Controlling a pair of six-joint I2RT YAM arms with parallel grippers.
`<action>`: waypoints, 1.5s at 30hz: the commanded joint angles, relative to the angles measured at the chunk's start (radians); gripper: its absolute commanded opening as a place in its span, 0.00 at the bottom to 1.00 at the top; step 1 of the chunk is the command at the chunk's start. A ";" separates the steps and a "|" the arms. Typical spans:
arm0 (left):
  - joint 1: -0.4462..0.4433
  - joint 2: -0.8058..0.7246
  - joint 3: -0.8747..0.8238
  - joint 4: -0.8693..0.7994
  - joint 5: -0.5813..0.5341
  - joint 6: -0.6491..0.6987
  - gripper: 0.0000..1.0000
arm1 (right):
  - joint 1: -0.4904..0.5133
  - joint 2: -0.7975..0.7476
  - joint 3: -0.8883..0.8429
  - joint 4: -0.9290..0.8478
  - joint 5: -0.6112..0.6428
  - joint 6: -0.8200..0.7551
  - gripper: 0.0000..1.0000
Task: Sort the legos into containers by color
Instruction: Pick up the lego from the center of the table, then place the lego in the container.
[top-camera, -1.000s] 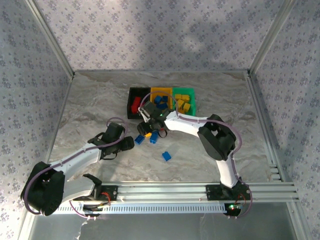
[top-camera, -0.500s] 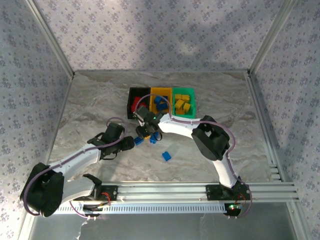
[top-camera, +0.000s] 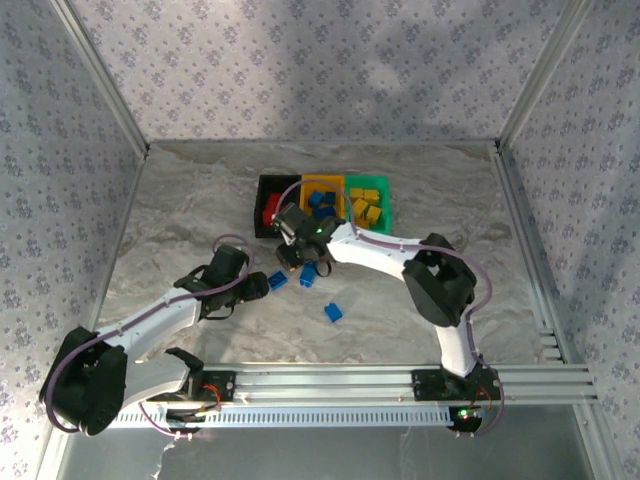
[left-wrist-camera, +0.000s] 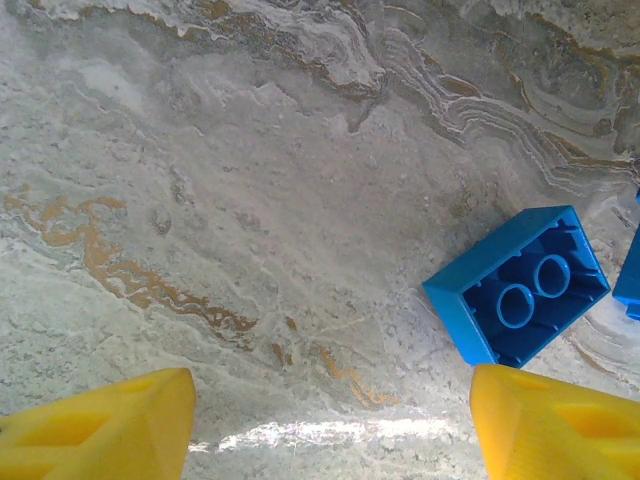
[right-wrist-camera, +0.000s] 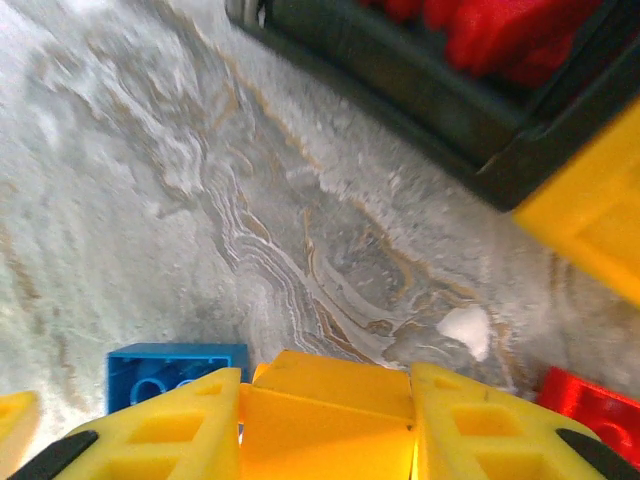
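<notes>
Drawn a touch nearer the bins than a second ago with the right gripper (top-camera: 291, 257), and closed down since then from a wider gape. Clamped now on a yellow lego (right-wrist-camera: 325, 395), pinched between both yellow fingers (right-wrist-camera: 170, 425) in the right wrist view. Hard to say whether lifted clear of the table (top-camera: 180, 210) or resting on it. Just behind the finger at the left of that view, a blue lego (right-wrist-camera: 150, 375) on the marble; just off the other finger, at the frame edge, a red lego (right-wrist-camera: 592, 408). Ahead of the fingertips, across bare marble, the black bin (right-wrist-camera: 400, 75) with red legos (right-wrist-camera: 500, 30) inside, and beside it a corner of the yellow-orange bin (right-wrist-camera: 590, 215). Seen from above: blue legos (top-camera: 320, 203) in the yellow-orange bin, yellow legos (top-camera: 367, 210) in the green bin (top-camera: 368, 180) beyond it. Kept in the same spot as before with the left gripper (left-wrist-camera: 330, 400), fingers spread wide, nothing between them, low over the table. Ahead of its right finger, near but not touching, an upturned blue lego (left-wrist-camera: 520, 285) with two round tubes showing; further right, at the frame edge, part of another blue lego (left-wrist-camera: 630, 275). Nearer the arm bases than either gripper, a lone blue lego (top-camera: 333, 312) on the table.
</notes>
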 joint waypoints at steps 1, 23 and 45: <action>0.006 -0.002 0.026 -0.006 0.010 0.001 0.73 | -0.036 -0.117 -0.028 -0.020 0.015 0.004 0.39; 0.004 -0.030 0.021 -0.009 0.027 -0.011 0.73 | -0.494 -0.142 -0.161 0.072 -0.033 -0.014 0.40; 0.003 -0.021 0.020 0.031 0.051 0.008 0.73 | -0.415 -0.290 -0.261 -0.005 0.063 -0.042 0.63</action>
